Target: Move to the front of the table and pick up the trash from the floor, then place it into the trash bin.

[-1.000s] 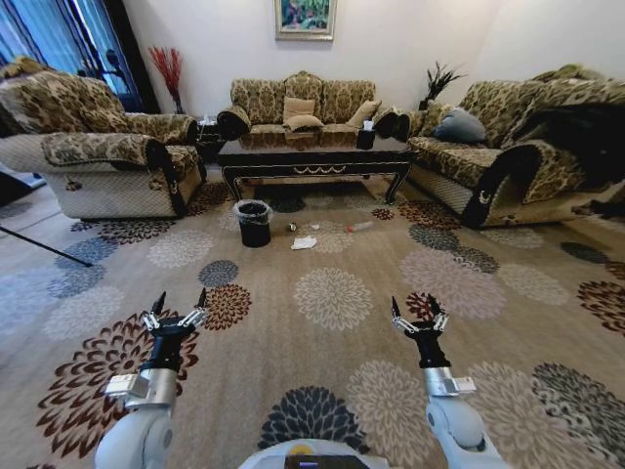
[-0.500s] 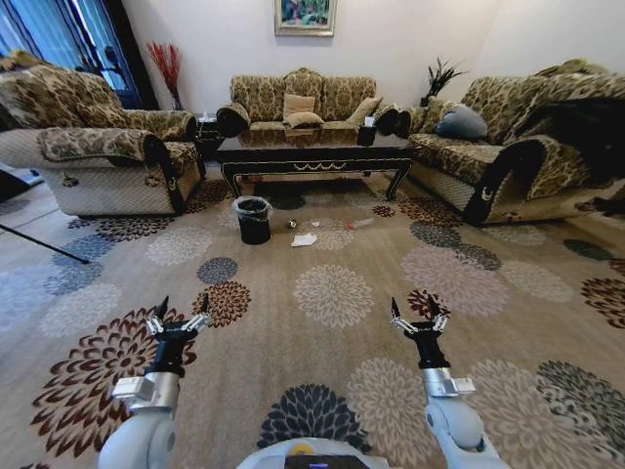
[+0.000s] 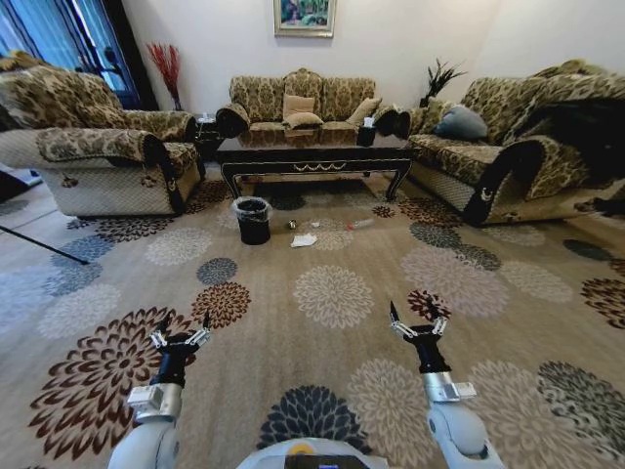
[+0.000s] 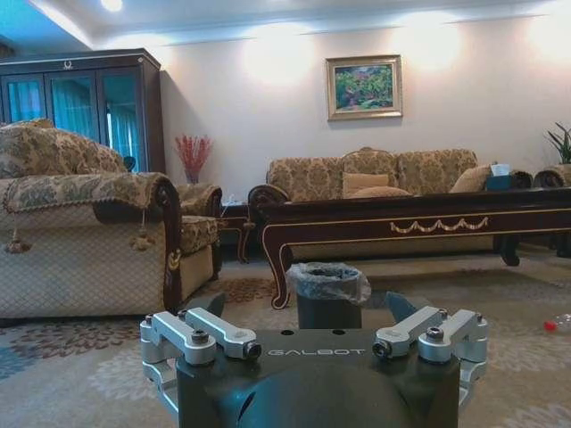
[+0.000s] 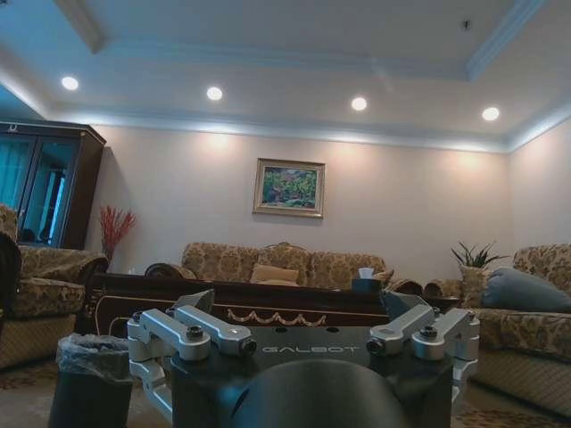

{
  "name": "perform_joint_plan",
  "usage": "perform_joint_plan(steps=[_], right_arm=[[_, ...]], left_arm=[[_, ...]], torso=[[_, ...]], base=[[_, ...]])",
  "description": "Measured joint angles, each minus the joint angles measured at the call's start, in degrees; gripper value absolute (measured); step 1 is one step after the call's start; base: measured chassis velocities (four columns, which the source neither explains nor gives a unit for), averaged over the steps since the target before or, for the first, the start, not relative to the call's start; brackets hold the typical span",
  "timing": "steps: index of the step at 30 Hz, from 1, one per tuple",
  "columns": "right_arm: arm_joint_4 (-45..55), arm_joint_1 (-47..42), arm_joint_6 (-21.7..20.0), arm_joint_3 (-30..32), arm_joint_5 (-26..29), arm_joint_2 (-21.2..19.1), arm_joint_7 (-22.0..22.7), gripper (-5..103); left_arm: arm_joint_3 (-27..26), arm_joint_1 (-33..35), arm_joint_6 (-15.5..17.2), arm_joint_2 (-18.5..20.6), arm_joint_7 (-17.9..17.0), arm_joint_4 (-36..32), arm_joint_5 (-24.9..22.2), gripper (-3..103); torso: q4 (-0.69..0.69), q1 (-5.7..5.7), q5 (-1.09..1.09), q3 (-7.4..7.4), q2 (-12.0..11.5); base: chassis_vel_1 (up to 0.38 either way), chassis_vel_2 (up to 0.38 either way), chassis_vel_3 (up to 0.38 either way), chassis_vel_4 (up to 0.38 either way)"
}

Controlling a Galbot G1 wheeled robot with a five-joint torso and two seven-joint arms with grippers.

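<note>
Pictured from the head camera: a living room floored in beige carpet (image 3: 322, 371) patterned with large round flower medallions in brown, grey, cream and dark blue. Low in the foreground, left gripper (image 3: 181, 327) and right gripper (image 3: 418, 316), both raised above the carpet, fingers spread apart, holding nothing. Well ahead, across open carpet, the long low glossy dark-brown wooden coffee table (image 3: 311, 154) with gold scroll ornament on its front rail, set between patterned brown-and-cream sofas: one on the left (image 3: 93, 147), one behind (image 3: 303, 98), one on the right (image 3: 508, 147). Just in front of the table's left end, the small round black trash bin (image 3: 253, 221) lined with a translucent whitish bag folded over its rim. Lying on the carpet right of the bin and in front of the table: a crumpled white paper napkin (image 3: 304, 240), a small shiny silvery ball (image 3: 291, 225) and a clear plastic bottle with a red cap. Seen past the left gripper's fingers in the left wrist view, the bin (image 4: 327, 295) standing upright before the table's rail (image 4: 428, 225). On the far wall, a framed landscape painting (image 3: 305, 18).
</note>
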Motion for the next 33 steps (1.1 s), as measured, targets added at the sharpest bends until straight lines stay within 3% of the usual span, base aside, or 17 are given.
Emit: perform_joint_plan(steps=[14,27,29,33], right_arm=[[-0.7,0.49,-0.14,-0.31,-0.06,0.75,-0.01,100],[-1.43,0.67,0.36,0.46,0.31,0.69,-0.2,100],[-1.44,0.72,0.37,0.48,0.32,0.68,-0.2,100],[-1.44,0.82,0.37,0.44,0.31,0.7,-0.2,100]], left_arm=[[-0.6,0.16,-0.25,0.45,0.6,-0.25,-0.59,100],[-0.27,-0.04,-0.5,0.21,0.88,0.03,-0.37,100],[-0.27,-0.05,-0.58,0.2,0.9,0.15,-0.37,100],[-0.32,0.02,-0.79,0.18,0.92,0.17,-0.38,100]], torso=[[-0.02,0.0,0.0,0.17,0.2],[-0.01,-0.01,0.04,0.24,0.3],[-0.02,0.0,-0.06,0.28,0.31],[0.0,0.0,0.05,0.28,0.33]], base=[[-0.202,0.21,0.191,-0.185],[-0.361,0.347,0.359,-0.352],[-0.375,0.37,0.354,-0.373],[-0.318,0.353,0.341,-0.364]])
